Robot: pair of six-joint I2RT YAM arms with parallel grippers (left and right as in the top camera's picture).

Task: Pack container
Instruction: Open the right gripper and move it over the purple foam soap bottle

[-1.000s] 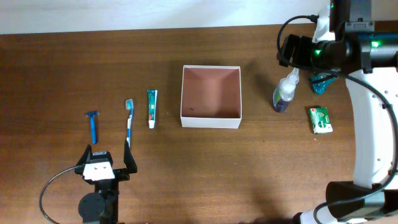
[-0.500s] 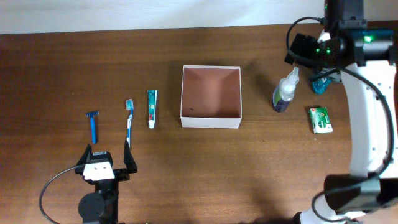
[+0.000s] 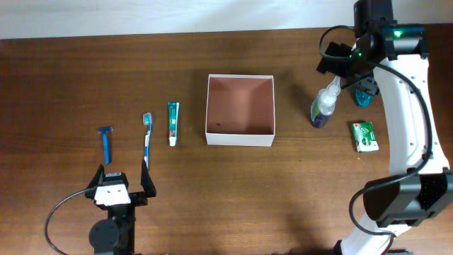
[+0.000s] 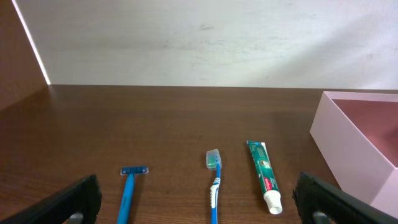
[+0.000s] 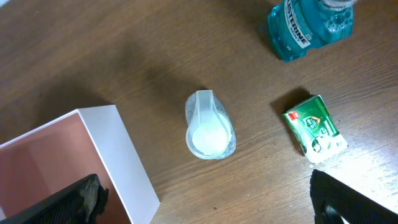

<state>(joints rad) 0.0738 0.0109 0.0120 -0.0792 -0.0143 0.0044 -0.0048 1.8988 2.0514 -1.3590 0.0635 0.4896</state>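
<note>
- right tool (image 5: 205,199): jaws spread wide, nothing held; hangs above the upright spray bottle (image 5: 210,127).
- left tool (image 4: 196,202): likewise spread and empty, low over the tabletop (image 3: 71,71).
- judgement: centre over the bottle, descend straight, pinch the body below the cap; it looks easy to tip.
- container (image 3: 239,106): mid-tabletop, nothing inside, left of the bottle.
- count: one container, one spray bottle, one mouthwash bottle (image 5: 308,28), one green packet (image 5: 314,127), one toothpaste (image 3: 173,122), one toothbrush (image 3: 147,138), one razor (image 3: 105,142).

The overhead camera looks straight down at the whole bench (image 3: 64,78). Left wrist looks low, level; right wrist looks down from above. All share the container (image 3: 240,106).
</note>
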